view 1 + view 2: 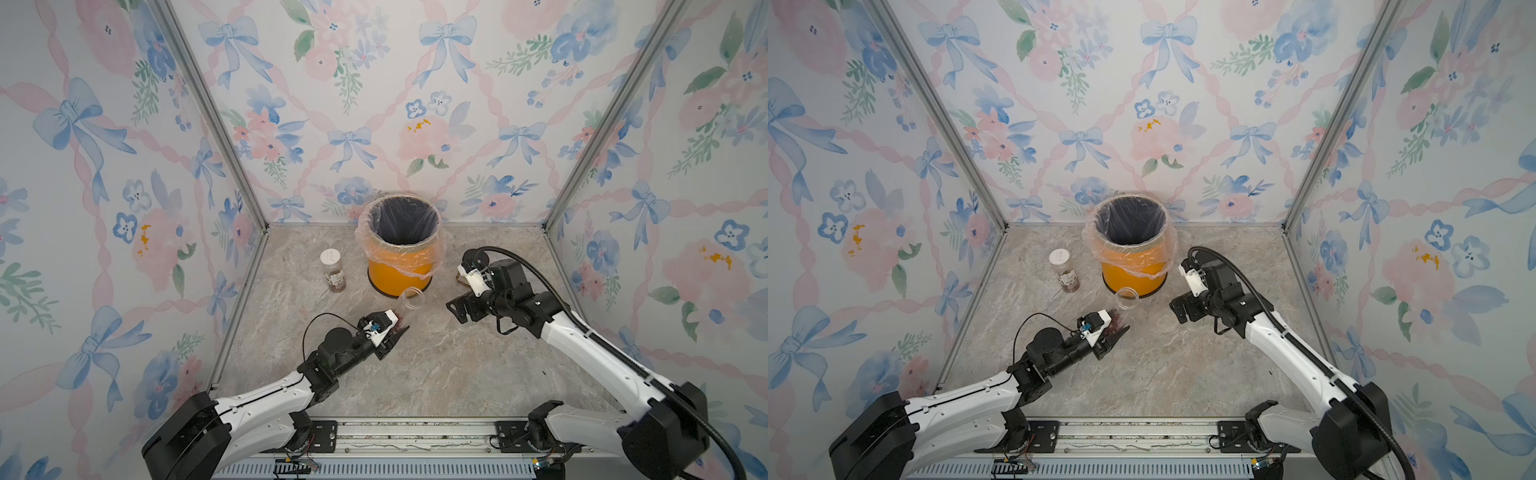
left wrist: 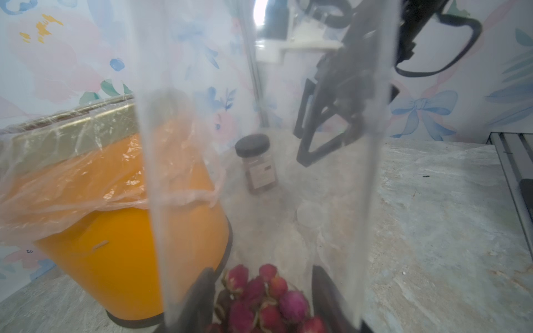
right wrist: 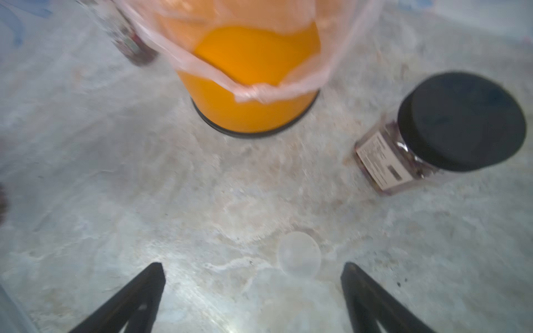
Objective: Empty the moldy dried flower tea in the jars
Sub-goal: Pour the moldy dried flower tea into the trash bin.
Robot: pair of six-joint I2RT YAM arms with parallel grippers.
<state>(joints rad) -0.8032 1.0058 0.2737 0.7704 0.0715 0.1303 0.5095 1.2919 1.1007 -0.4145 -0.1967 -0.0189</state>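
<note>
Orange bin [image 1: 399, 270] stands between white-lidded jar [image 1: 332, 272] and black-lidded jar [image 3: 441, 135].

No wording could be read anywhere in the scene. The squarish black-lidded jar [image 3: 450, 129] carried a pale printed label [image 3: 380, 163], its lines of small text and one dark bar too blurred to make out.

The left claw [image 2: 264, 297] grips a clear jar [image 2: 259, 173] (dried rosebuds [image 2: 253, 299] inside) near the orange bin [image 2: 115, 245].
</note>
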